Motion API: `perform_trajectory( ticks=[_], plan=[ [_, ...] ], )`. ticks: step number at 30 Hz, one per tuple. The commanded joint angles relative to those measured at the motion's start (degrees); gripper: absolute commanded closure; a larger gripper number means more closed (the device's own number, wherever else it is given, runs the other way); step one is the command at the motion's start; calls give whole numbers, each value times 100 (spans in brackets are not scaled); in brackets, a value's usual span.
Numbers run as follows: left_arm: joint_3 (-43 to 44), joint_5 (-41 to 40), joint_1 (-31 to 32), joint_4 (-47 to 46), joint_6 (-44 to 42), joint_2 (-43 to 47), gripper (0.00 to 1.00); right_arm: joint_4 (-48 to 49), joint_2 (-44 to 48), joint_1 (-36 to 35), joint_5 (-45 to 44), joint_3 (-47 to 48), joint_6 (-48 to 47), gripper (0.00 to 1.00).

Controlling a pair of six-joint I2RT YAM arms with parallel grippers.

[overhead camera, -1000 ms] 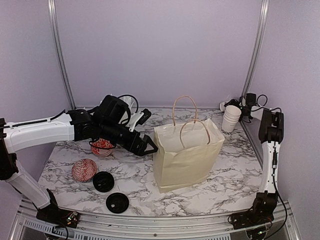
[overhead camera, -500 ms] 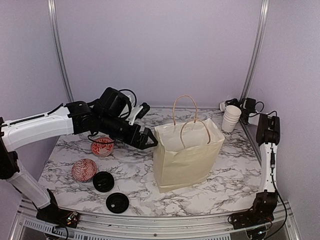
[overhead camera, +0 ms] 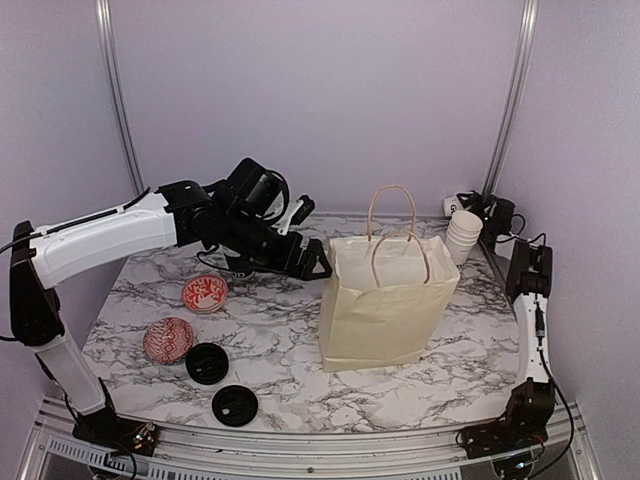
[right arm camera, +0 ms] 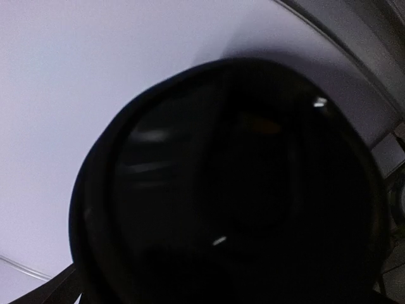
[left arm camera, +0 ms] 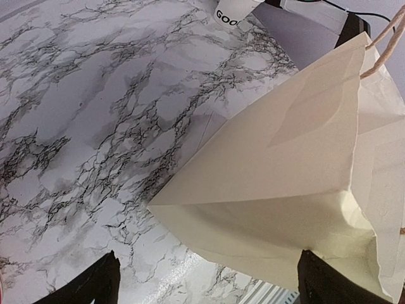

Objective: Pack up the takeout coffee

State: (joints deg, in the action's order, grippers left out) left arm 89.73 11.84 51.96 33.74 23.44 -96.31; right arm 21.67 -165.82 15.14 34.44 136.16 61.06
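A stack of white paper cups (overhead camera: 462, 236) with black lettering stands at the back right, partly behind the paper bag (overhead camera: 385, 305); its base shows in the left wrist view (left arm camera: 233, 11). Two black lids (overhead camera: 207, 363) (overhead camera: 235, 406) lie loose at the front left. My left gripper (overhead camera: 312, 267) is open at the bag's upper left edge, and the bag's side lies between its spread fingertips (left arm camera: 212, 288). My right gripper (overhead camera: 487, 213) is at the back right corner beside the cups. A blurred round black thing (right arm camera: 228, 190) fills its view, with nothing seen clamped.
Two red-patterned bowls (overhead camera: 205, 292) (overhead camera: 167, 340) sit at the left of the marble table (overhead camera: 270, 330). The upright bag with rope handles (overhead camera: 392, 205) takes up the middle right. A metal post (overhead camera: 505, 110) and cables crowd the back right corner.
My left arm swung right and back, its open gripper now at the bag's top edge. The bag shifted right, covering part of the cups. My right gripper moved deeper into the corner.
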Motion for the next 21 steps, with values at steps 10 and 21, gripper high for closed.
perform_trajectory(
  ticks=[10,21],
  plan=[
    [1234,-182,-2,853,52,-682,1,-213,-1042,-151,-191,316,322,28],
    [1112,-191,47,845,174,-518,1,724,-856,-99,630,220,146,48]
  ],
)
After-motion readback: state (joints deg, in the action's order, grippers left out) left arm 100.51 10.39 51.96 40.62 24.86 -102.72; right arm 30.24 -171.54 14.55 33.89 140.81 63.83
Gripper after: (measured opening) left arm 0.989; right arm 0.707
